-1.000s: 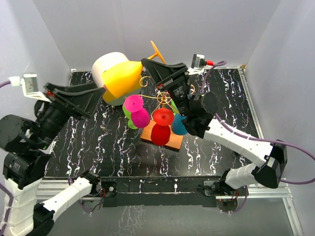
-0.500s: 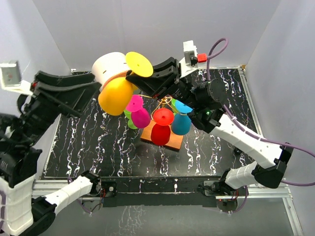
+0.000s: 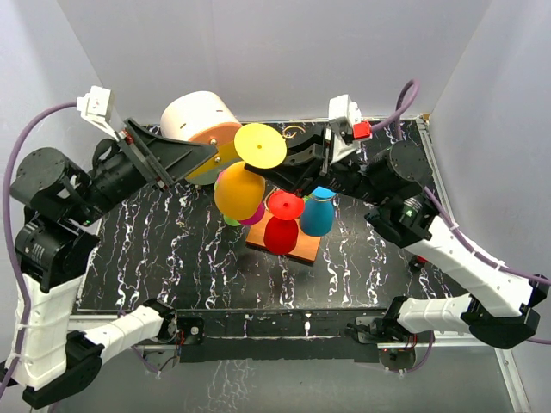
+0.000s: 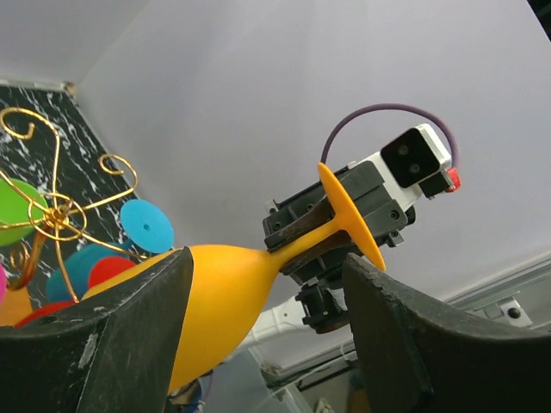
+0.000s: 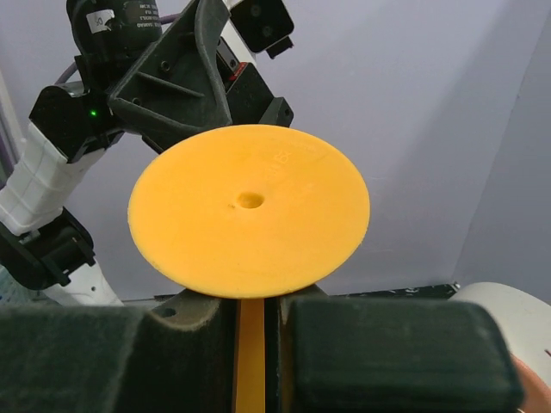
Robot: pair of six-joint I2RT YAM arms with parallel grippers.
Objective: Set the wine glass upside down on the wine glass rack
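The yellow wine glass (image 3: 238, 191) hangs bowl-down and tilted above the left side of the wine glass rack. Its round foot (image 3: 260, 146) points up. My right gripper (image 3: 288, 165) is shut on its stem just under the foot; in the right wrist view (image 5: 251, 314) the stem (image 5: 250, 361) sits between the pads below the foot (image 5: 250, 209). My left gripper (image 3: 207, 155) is open, up in the air beside the bowl. In the left wrist view (image 4: 267, 267) the bowl (image 4: 215, 301) lies between its wide-apart fingers; whether they touch it I cannot tell. The rack's gold wire (image 4: 60, 215) and orange base (image 3: 297, 248) show.
Red (image 3: 280, 232), blue (image 3: 317, 215), pink (image 3: 251, 215) and green (image 3: 231, 220) glasses hang upside down on the rack. A cream-and-orange drum-shaped box (image 3: 194, 116) stands at the back left. White walls close in the black marbled table (image 3: 172, 258).
My right gripper has carried the yellow glass towards the front of the table, turning it bowl-down over the rack. My left arm has swung in towards the glass with its fingers open.
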